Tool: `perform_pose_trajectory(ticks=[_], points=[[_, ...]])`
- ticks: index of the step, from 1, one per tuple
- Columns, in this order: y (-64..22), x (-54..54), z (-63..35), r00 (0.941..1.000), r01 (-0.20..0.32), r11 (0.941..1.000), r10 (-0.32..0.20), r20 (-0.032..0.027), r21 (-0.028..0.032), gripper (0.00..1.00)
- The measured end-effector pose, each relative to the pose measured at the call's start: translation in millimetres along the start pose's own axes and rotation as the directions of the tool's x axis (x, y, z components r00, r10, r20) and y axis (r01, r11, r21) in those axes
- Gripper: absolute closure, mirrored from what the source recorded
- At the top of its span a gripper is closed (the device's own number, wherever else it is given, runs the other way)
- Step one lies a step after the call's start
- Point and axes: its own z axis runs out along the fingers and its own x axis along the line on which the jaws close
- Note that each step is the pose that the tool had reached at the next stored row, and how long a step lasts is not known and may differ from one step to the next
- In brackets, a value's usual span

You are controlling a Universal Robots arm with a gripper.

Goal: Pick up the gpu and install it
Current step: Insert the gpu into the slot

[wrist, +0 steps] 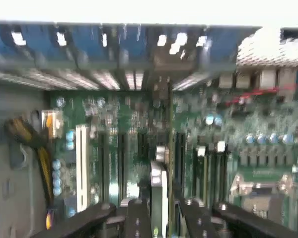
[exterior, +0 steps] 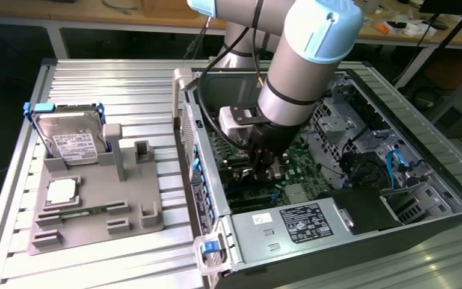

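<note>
The arm reached down into the open computer case [exterior: 423, 198], its gripper [exterior: 264, 171] low over the green motherboard [exterior: 303, 159]. In the wrist view the gripper [wrist: 159, 218] had its dark fingers [wrist: 138, 218] clenched on the gpu [wrist: 159, 191], seen edge-on as a thin upright card between them, standing over the dark expansion slots [wrist: 121, 163] beside a white slot [wrist: 81, 166]; whether its edge had already entered a slot I could not tell. Beyond the card ran the row of rear bracket openings [wrist: 114, 79] in the case wall. In the exterior view the power supply [exterior: 295, 226] sat at the near end of the case. On the exterior view's left a grey fixture tray [exterior: 127, 205] rested on the ribbed metal table [exterior: 110, 78], with a silver hard drive [exterior: 69, 143] in a blue frame standing in it, a square processor [exterior: 61, 191] lying flat, and a small green memory stick [exterior: 79, 212] just below that
</note>
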Motion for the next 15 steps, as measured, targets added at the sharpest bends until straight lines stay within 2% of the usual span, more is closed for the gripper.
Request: perform_pose_trajectory(ticks=[15], points=[[0.0, 0.1, 0.5, 1.0000, 0.000, 1.0000, 0.000, -0.0003, -0.0002, 0.73]])
